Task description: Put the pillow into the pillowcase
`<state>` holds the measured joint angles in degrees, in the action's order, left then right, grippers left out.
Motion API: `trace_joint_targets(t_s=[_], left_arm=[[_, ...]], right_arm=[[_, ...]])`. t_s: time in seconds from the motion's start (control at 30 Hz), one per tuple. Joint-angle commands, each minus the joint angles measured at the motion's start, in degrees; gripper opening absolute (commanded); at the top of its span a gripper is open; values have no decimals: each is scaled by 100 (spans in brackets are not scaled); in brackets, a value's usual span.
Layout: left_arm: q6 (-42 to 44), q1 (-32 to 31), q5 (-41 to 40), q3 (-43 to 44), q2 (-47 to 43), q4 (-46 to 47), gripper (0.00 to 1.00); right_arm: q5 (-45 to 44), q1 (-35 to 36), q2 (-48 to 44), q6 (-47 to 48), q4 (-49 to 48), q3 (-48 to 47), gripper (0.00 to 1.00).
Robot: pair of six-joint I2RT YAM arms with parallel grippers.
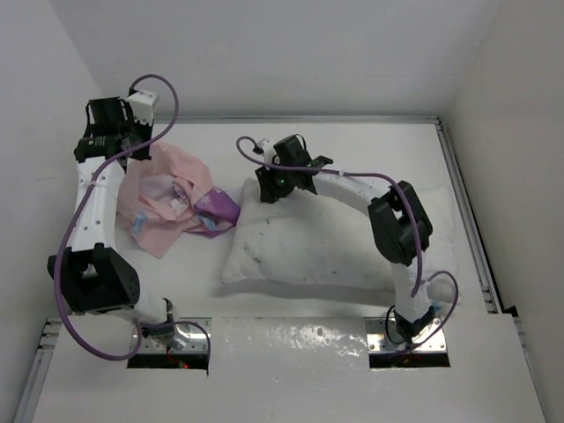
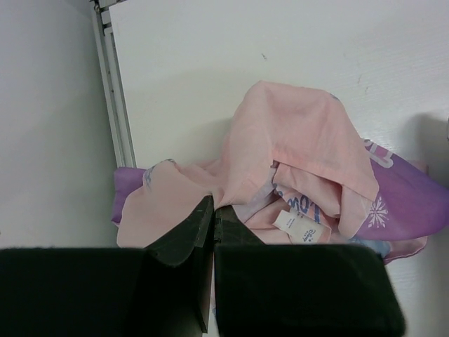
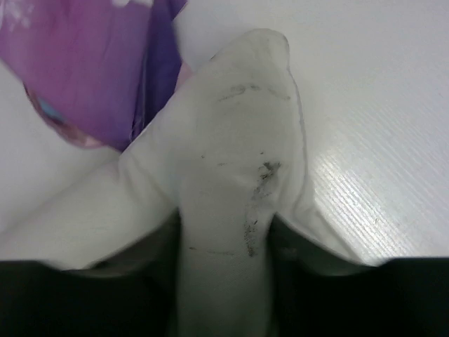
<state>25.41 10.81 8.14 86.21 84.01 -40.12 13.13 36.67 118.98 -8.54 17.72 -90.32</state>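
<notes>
From above: the white pillow [image 1: 308,245] lies flat in the middle of the white table [image 1: 379,141]. The pink-and-purple pillowcase [image 1: 172,201] sits crumpled just to its left, its purple edge touching the pillow's far left corner. The left claw [image 1: 137,152] is at the case's far left edge, and the right claw [image 1: 275,189] is on the pillow's far left corner.

Left wrist camera: the left claw [image 2: 212,208] is fully closed, with the case's pale pink fabric [image 2: 302,140] pinched at its tips.

Right wrist camera: the right claw is closed partway onto the pillow's corner [image 3: 238,140], which bunches into a ridge between the dark fingers [image 3: 365,298]. Purple pillowcase fabric [image 3: 84,70] lies just beyond.
</notes>
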Motion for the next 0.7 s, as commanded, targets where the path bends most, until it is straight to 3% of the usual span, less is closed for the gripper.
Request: trace_joint_targets(t_s=[0.0,0.03,0.07,0.33,0.67], left_arm=[[-36,-149,-14,35,-42,171,0],[-27,-210,-14,97,-25,162,0],[-18,-237,12,132,-16,154,0],[104,-509,161,668,11,-154,0],[754,-676,1382,766,-586,-1015,0]], right_arm=[[49,253,-550,-236,-224,524,27],[163,288,-708,-289,-303,525,5],[225,332,-796,-350,-321,498,0],[1710,982,-1676,-131,-1418,437,0],[2010,1167,-404,-1369,-3060,-819,0]])
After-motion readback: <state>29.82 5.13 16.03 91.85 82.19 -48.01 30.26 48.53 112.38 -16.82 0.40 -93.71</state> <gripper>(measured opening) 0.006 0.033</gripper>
